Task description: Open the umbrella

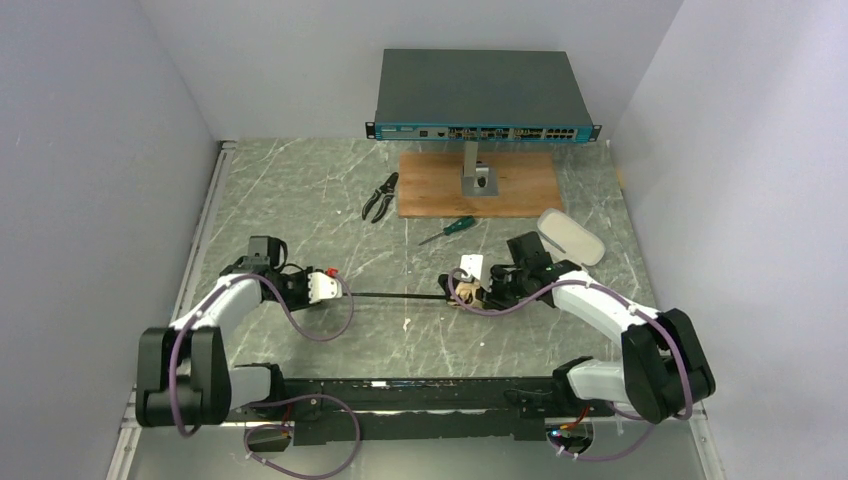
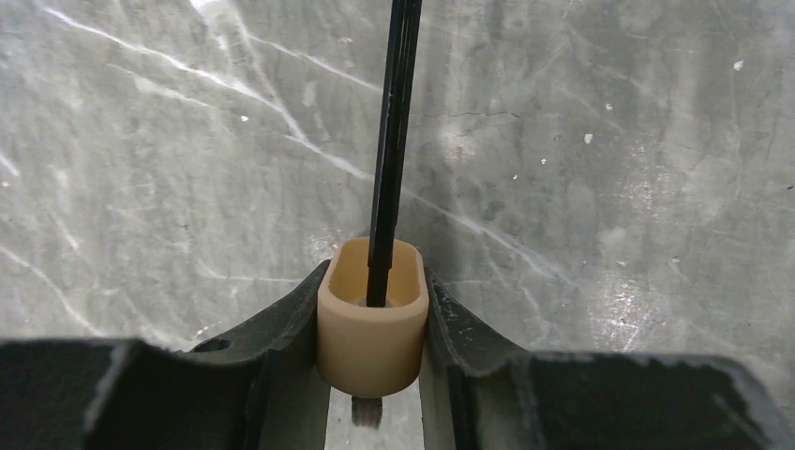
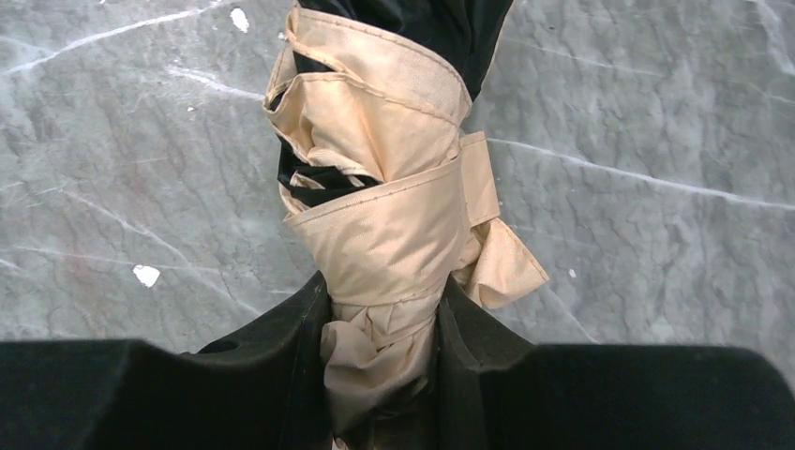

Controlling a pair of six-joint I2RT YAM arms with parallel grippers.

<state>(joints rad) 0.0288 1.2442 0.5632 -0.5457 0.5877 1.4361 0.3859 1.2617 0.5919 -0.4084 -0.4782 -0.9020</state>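
From above, the umbrella is seen stretched level across the middle of the counter, its thin black shaft drawn out between the two arms. The left claw is clamped on the end at the left, and the right claw is clamped on the bundled end at the right. Whether the umbrella rests on the counter or is held above it cannot be told.

Only this view shows the surroundings. A network switch is raised on a stand over a wooden board at the far side. Pliers lie to the left of the board and a screwdriver in front of it. A shallow pale tray lies just beyond the right claw.

The grips themselves are shown only by the wrist cameras. In the left wrist view, the short beige handle is pinched between the two dark fingers, which touch it on both sides. The shaft runs straight away from the handle's hollow top.

In the right wrist view, the folded canopy is gripped at its lower end, with beige fabric squeezed between the fingers. Black lining shows in the folds, and a beige strap is wrapped around the bundle just beyond the fingertips.
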